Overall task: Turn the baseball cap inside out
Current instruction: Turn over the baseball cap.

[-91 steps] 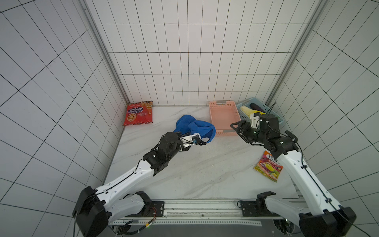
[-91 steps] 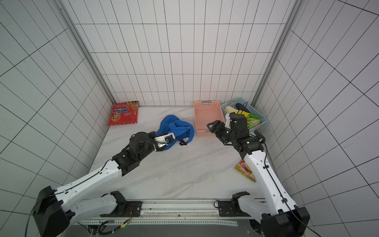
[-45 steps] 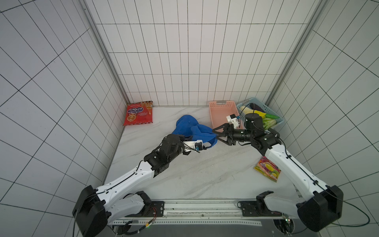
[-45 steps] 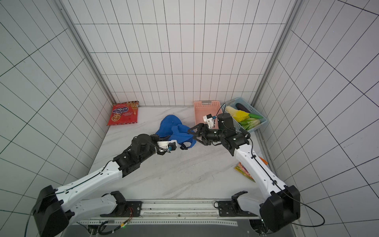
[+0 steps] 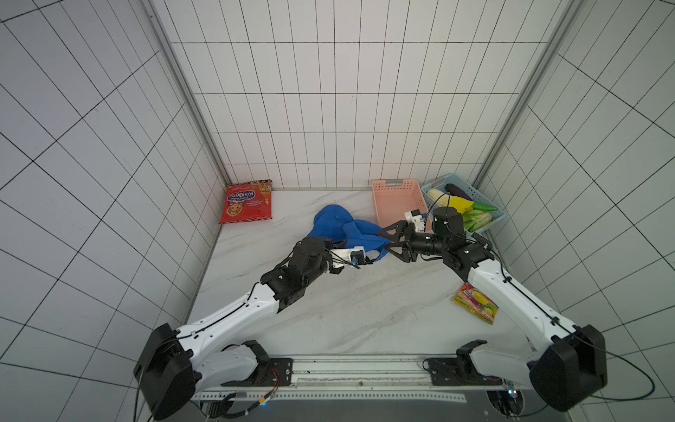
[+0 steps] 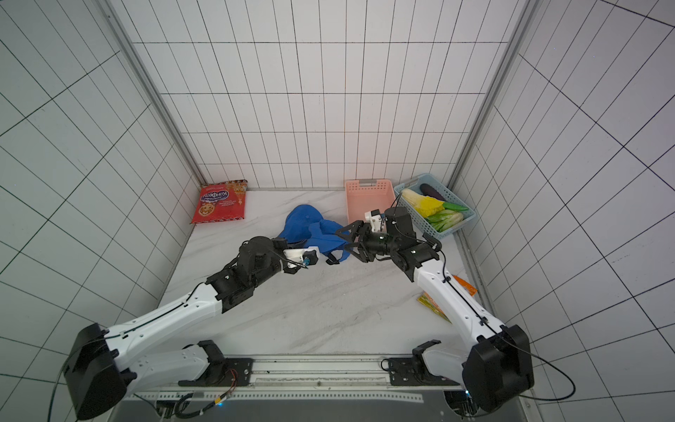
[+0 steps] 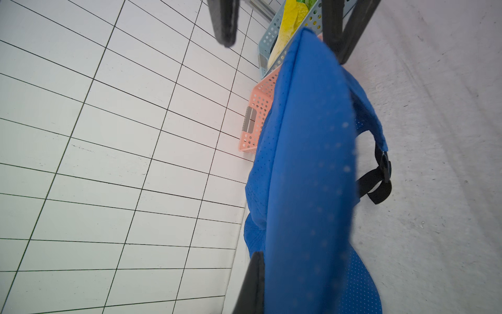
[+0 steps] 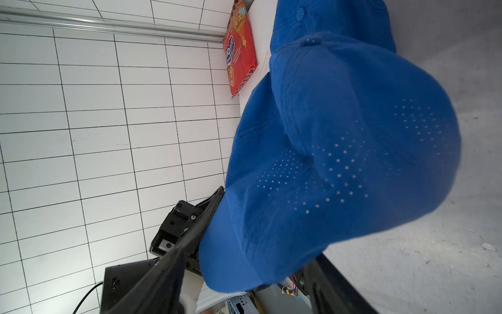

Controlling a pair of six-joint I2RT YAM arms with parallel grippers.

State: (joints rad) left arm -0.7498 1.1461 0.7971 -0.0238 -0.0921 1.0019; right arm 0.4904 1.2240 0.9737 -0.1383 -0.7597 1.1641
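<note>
At table point(image 5: 365, 314) middle, nearest rail: left gripper point(image 5: 365, 258) pinched tight on baseball cap point(image 5: 343, 230) rim, beside black strap point(image 7: 376, 187), holding that edge off marble. Just beyond: crown bulges toward right gripper point(image 5: 386, 242), jaws spread wide, straddling fabric, nothing clamped. Second blue cap rests on table behind. Step, by look: second grasp before eversion. Next move calls for right jaws closing on crown while left lets go of rim. Far: pink basket point(image 5: 398, 201), vegetable basket point(image 5: 487, 225), snack bag point(image 5: 246, 201).
</note>
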